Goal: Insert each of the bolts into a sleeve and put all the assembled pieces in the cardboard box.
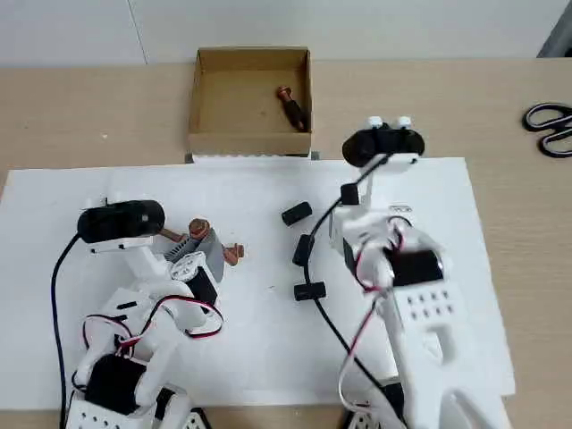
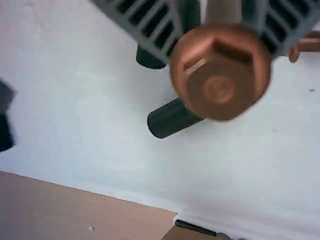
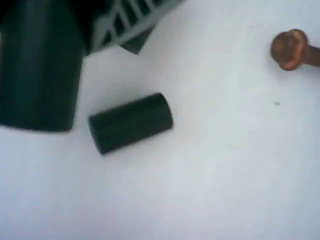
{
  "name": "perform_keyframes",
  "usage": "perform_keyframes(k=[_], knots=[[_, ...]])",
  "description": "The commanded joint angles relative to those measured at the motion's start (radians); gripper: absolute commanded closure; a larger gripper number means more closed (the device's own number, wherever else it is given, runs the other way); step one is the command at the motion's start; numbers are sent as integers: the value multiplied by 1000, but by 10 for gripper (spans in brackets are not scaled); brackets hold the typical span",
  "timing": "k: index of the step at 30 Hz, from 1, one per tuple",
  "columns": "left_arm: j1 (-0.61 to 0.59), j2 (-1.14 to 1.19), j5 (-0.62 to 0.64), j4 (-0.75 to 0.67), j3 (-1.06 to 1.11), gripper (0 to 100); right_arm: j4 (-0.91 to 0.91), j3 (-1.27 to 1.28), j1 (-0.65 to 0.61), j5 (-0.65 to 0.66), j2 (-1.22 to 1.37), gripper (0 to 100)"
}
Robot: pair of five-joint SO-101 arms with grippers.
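Between the left end effector's (image 2: 220, 17) jaws sits a bolt (image 2: 220, 76).

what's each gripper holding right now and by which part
The left gripper clamps a copper-coloured hex-head metal bolt by its shank, just behind the head. The right gripper appears to hold a black cylindrical sleeve; where along it cannot be told.

Copper, black and white over pale wood.
The bolt (image 2: 220, 75) is shiny copper; the left gripper (image 2: 217, 47) has grey fingers (image 2: 145, 22) with a slatted rib pattern. Each sleeve (image 1: 297, 214) is plain black. The cardboard box (image 1: 201, 89) is brown, the paper sheet (image 1: 268, 357) white, the table (image 1: 89, 107) light wood. The arms (image 1: 429, 313) are white with black motors (image 1: 121, 219) and red, white and black wires (image 1: 179, 308). The scissors (image 1: 550, 128) are black.
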Motion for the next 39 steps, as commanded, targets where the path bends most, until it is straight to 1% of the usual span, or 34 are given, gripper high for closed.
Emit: perform_keyframes(k=[1,7,13,18,23,25,29,31,34,39], knots=[[-8,-5,-2,-34,-12,995,-4,-58,7,-32,116,997],[-8,-8,-3,-34,-12,995,-4,-60,4,-34,252,997],[-8,-9,-3,-34,-12,995,-5,-61,1,-28,331,995],[-8,-9,-5,-31,-12,995,-5,-75,8,28,404,995],[-8,-9,-5,-32,-12,995,-12,-84,5,32,452,988],[-8,-9,-5,-32,-12,995,-8,-92,8,58,470,946],[-8,-9,-5,-31,-8,995,-7,-94,8,78,489,823],[-8,-9,-5,-31,-8,995,-5,-94,7,78,490,797],[-8,-9,-5,-32,-8,995,7,-106,7,78,495,818],[-8,-9,-5,-32,-7,995,180,-218,10,80,498,858]])
